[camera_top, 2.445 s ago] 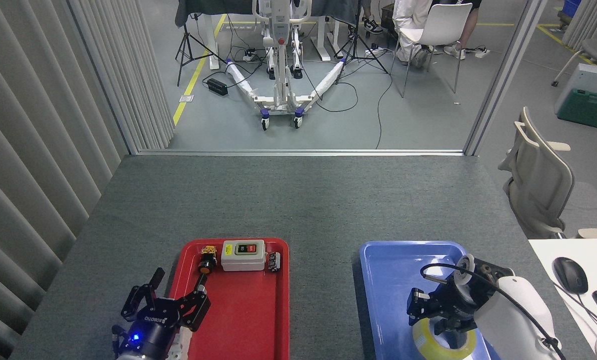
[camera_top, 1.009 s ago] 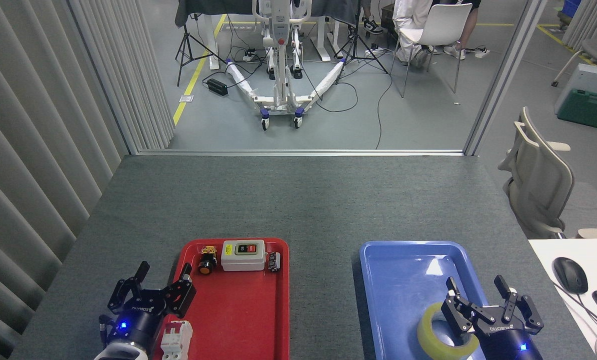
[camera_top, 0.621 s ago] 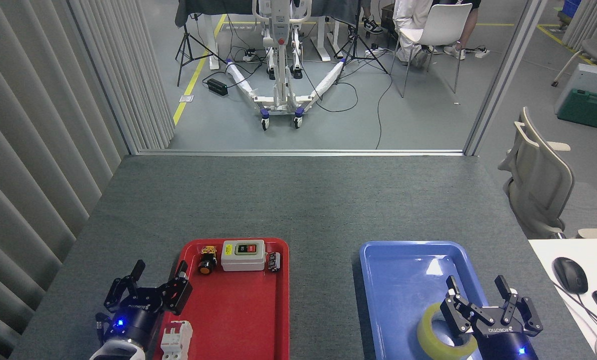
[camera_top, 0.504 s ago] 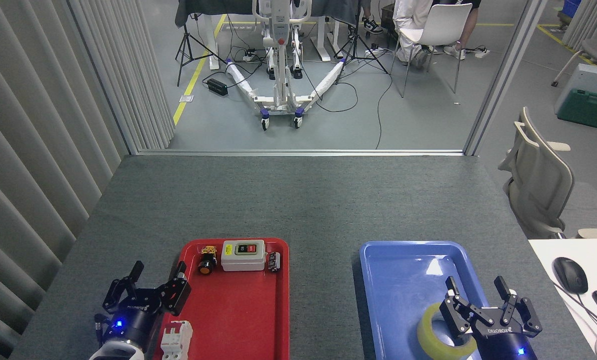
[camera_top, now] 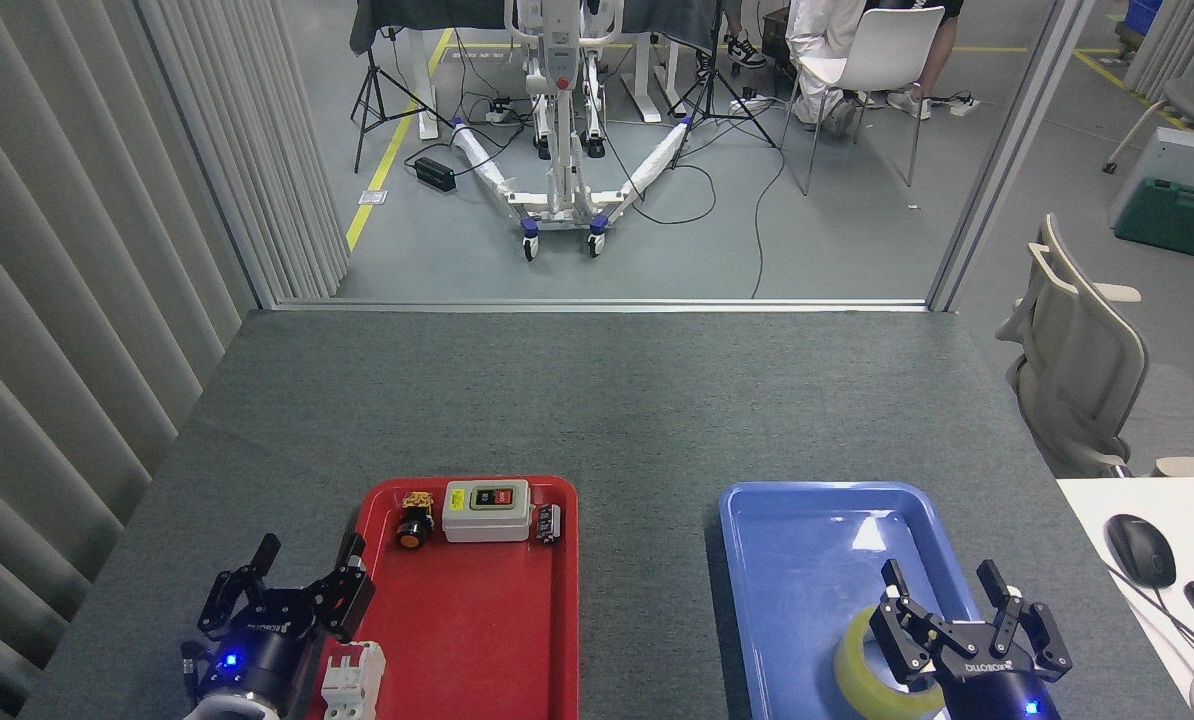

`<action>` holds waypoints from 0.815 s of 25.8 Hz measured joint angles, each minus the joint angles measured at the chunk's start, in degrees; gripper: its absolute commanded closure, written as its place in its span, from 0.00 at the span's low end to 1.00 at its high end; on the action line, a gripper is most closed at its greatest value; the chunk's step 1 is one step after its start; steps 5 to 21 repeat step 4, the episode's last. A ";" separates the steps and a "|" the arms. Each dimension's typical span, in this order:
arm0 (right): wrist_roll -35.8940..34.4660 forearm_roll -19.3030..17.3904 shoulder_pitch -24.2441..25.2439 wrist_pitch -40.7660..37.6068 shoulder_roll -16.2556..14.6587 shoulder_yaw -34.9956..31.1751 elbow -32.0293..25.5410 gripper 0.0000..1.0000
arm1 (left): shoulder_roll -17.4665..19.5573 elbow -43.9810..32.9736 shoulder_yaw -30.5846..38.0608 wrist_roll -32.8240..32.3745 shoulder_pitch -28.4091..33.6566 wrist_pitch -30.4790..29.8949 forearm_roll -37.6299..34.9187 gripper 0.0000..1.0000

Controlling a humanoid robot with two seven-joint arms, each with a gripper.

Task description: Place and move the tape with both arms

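Note:
The yellow translucent tape (camera_top: 862,672) lies flat in the near part of the blue tray (camera_top: 807,540), partly covered by my right gripper. My right gripper (camera_top: 942,582) stands open at the bottom right, fingers pointing away from me, its body over the roll's right side and nothing between the fingers. At the bottom left my left gripper (camera_top: 307,557) is open too, holding nothing, beside the near left edge of the red tray (camera_top: 477,640).
The red tray carries a grey switch box (camera_top: 486,509), a black push button (camera_top: 415,527), a small black part (camera_top: 548,523) and a white circuit breaker (camera_top: 353,676). A mouse (camera_top: 1140,549) and keyboard lie on a white desk at right. A chair (camera_top: 1077,360) stands beyond.
The right arm, earlier bent over the tape, has pulled back with its gripper open. The left gripper has drifted slightly to the left. The tape stays in the blue tray.

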 measured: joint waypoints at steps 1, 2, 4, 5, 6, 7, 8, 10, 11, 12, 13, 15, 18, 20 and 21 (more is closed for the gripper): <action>0.02 0.00 0.00 0.00 0.01 0.00 0.00 0.00 | 0.02 0.03 0.02 0.05 -0.01 0.00 0.00 0.00; 0.04 -0.01 0.00 0.00 0.03 0.00 0.00 0.00 | 0.02 0.05 0.04 0.08 -0.02 0.00 0.00 0.00; 0.15 -0.01 0.00 0.00 0.04 0.00 0.01 0.00 | 0.05 0.16 0.10 0.10 -0.05 0.00 0.01 0.00; 0.15 -0.01 0.00 0.00 0.04 0.00 0.01 0.00 | 0.05 0.16 0.10 0.10 -0.05 0.00 0.01 0.00; 0.15 -0.01 0.00 0.00 0.04 0.00 0.01 0.00 | 0.05 0.16 0.10 0.10 -0.05 0.00 0.01 0.00; 0.15 -0.01 0.00 0.00 0.04 0.00 0.01 0.00 | 0.05 0.16 0.10 0.10 -0.05 0.00 0.01 0.00; 0.15 -0.01 0.00 0.00 0.04 0.00 0.01 0.00 | 0.05 0.16 0.10 0.10 -0.05 0.00 0.01 0.00; 0.15 -0.01 0.00 0.00 0.04 0.00 0.01 0.00 | 0.05 0.16 0.10 0.10 -0.05 0.00 0.01 0.00; 0.15 -0.01 0.00 0.00 0.04 0.00 0.01 0.00 | 0.05 0.16 0.10 0.10 -0.05 0.00 0.01 0.00; 0.15 -0.01 0.00 0.00 0.04 0.00 0.01 0.00 | 0.05 0.16 0.10 0.10 -0.05 0.00 0.01 0.00; 0.15 -0.01 0.00 0.00 0.04 0.00 0.01 0.00 | 0.05 0.16 0.10 0.10 -0.05 0.00 0.01 0.00; 0.15 -0.01 0.00 0.00 0.04 0.00 0.01 0.00 | 0.05 0.16 0.10 0.10 -0.05 0.00 0.01 0.00; 0.15 -0.01 0.00 0.00 0.04 0.00 0.01 0.00 | 0.05 0.16 0.10 0.10 -0.05 0.00 0.01 0.00; 0.15 -0.01 0.00 0.00 0.04 0.00 0.01 0.00 | 0.05 0.16 0.10 0.10 -0.05 0.00 0.01 0.00; 0.15 -0.01 0.00 0.00 0.04 0.00 0.01 0.00 | 0.05 0.16 0.10 0.10 -0.05 0.00 0.01 0.00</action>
